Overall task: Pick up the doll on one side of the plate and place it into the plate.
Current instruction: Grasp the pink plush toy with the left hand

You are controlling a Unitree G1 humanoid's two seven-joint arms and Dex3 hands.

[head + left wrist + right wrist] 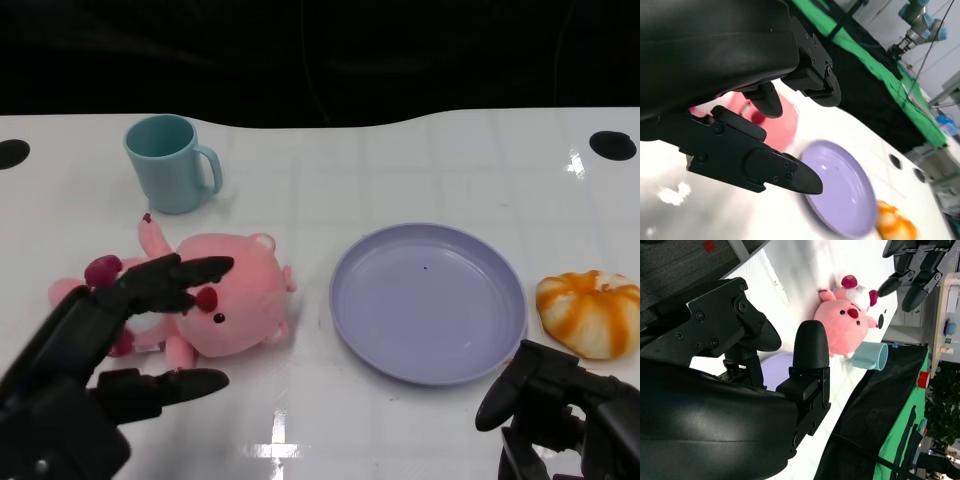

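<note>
Nearest me on the white counter (pixel 330 440), my left hand (pixel 95 350) hovers at the near left with its fingers (pixel 185 272) spread apart and holding nothing; the upper ones reach over the near-left part of the pink doll (pixel 225 300). My right hand (pixel 560 410) sits at the near right, fingers curled loosely and apart, empty, just beside the near rim of the purple plate (pixel 430 300).

The doll lies on its back left of the plate, apart from it, with bare counter between them. An orange-and-white bun-shaped toy (pixel 590 312) rests just right of the plate. Farther back on the left, beyond the doll, a teal mug (pixel 168 163) stands upright.

My right wrist view shows the doll's face and the mug's open mouth; my left wrist view shows a green cloth (pixel 860 45) beyond the counter's far edge.
</note>
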